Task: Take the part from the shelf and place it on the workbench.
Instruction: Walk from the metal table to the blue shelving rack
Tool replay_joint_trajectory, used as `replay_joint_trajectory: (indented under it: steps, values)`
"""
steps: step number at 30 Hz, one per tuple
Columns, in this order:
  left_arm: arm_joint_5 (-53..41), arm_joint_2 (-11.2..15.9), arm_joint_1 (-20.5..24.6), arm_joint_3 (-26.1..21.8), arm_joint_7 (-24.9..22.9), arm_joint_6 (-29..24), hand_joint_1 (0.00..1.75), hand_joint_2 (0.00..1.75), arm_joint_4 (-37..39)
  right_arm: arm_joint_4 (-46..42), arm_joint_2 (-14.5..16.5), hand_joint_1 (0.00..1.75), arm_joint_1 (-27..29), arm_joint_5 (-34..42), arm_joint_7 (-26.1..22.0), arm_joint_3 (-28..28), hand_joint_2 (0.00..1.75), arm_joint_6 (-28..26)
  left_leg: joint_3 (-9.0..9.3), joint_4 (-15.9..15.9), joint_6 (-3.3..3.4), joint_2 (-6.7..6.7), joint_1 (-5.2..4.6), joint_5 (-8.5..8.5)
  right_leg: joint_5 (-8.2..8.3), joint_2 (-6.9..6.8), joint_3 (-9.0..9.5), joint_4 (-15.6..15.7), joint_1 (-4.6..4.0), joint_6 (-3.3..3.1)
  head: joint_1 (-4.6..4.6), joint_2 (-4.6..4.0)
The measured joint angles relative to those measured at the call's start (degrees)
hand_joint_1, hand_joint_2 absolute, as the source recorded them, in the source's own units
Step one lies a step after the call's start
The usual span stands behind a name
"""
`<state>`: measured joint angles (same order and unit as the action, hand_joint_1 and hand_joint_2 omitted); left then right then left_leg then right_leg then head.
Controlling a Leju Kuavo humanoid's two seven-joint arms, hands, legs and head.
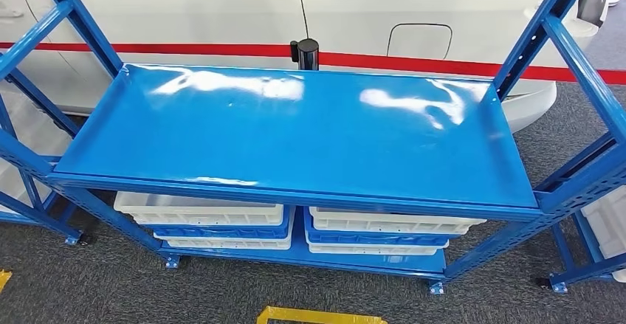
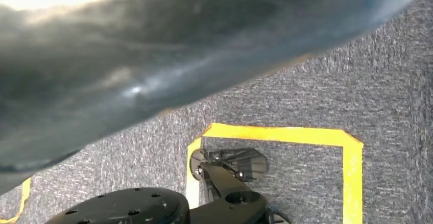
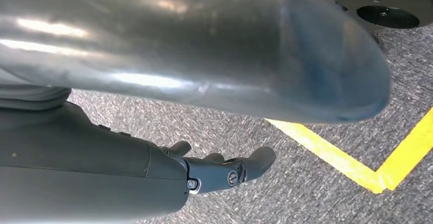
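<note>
The blue metal shelf (image 1: pixel 295 132) stands in front of me in the head view, its glossy top board reflecting light. In the right wrist view my right hand (image 3: pixel 224 173) hangs over the grey carpet with its dark fingers (image 3: pixel 258 160) stretched out and nothing in them. A big smooth silver-grey shape (image 3: pixel 204 45) lies blurred close to that camera. In the left wrist view a large dark grey blurred shape (image 2: pixel 153 55) covers much of the picture, and I cannot make out the left hand's fingers.
Stacked white trays (image 1: pixel 199 209) (image 1: pixel 391 221) on blue ones sit on the shelf's lower level. Behind the shelf is a white car body with a red stripe (image 1: pixel 413 64) and a black post (image 1: pixel 306 52). Yellow floor tape (image 1: pixel 321 315) (image 2: pixel 286 134) (image 3: pixel 352 163) marks the carpet.
</note>
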<state>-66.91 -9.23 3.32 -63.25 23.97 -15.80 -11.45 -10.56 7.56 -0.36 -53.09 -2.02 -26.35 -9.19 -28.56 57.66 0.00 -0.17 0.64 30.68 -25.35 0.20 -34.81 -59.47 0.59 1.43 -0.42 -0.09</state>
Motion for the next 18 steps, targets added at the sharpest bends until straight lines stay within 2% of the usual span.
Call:
replay_joint_trajectory:
  steps: [8,13,15,16,18]
  values:
    - [-0.38,-0.03,-0.01,-0.11,-0.10,-0.47,0.00,0.00,0.01,0.00,0.08,0.00,0.01,0.04,0.10,-0.59,0.00,0.08,0.09,0.19,0.15,-0.01,-0.34,0.11,0.06,-0.01,0.34,0.36,0.36,0.09,0.00,0.00]
    - [-0.45,0.02,-0.01,-0.12,-0.10,-0.78,0.00,0.00,0.00,0.00,0.34,0.00,0.01,0.02,0.22,-0.68,0.00,0.09,0.12,0.21,0.79,-0.02,-0.80,0.15,0.34,-0.01,0.54,0.74,0.83,0.57,-0.04,0.00]
    - [-0.50,-0.04,0.01,-0.13,-0.10,-0.94,0.00,0.00,0.01,0.00,0.38,0.00,0.00,0.01,0.23,-0.69,0.00,0.08,0.88,-1.00,1.34,0.09,-0.43,-0.63,0.28,-0.04,0.46,0.77,0.68,0.93,0.04,0.00]
    - [-0.52,-0.09,0.02,-0.13,-0.10,-1.01,0.00,0.00,0.01,0.00,0.37,0.00,0.00,0.01,0.25,-0.70,0.00,0.08,1.34,-1.70,1.64,0.21,-0.16,-1.09,-0.22,-0.06,-0.01,-0.15,0.55,0.98,0.14,0.00]
    - [-0.57,-0.19,0.01,-0.12,-0.10,-1.09,0.00,0.00,0.00,0.00,0.29,0.00,0.00,0.00,0.34,-0.72,0.00,0.08,1.88,-2.47,1.91,0.48,0.11,-1.59,-2.43,-0.09,-2.73,-5.57,0.51,0.86,0.37,0.00]
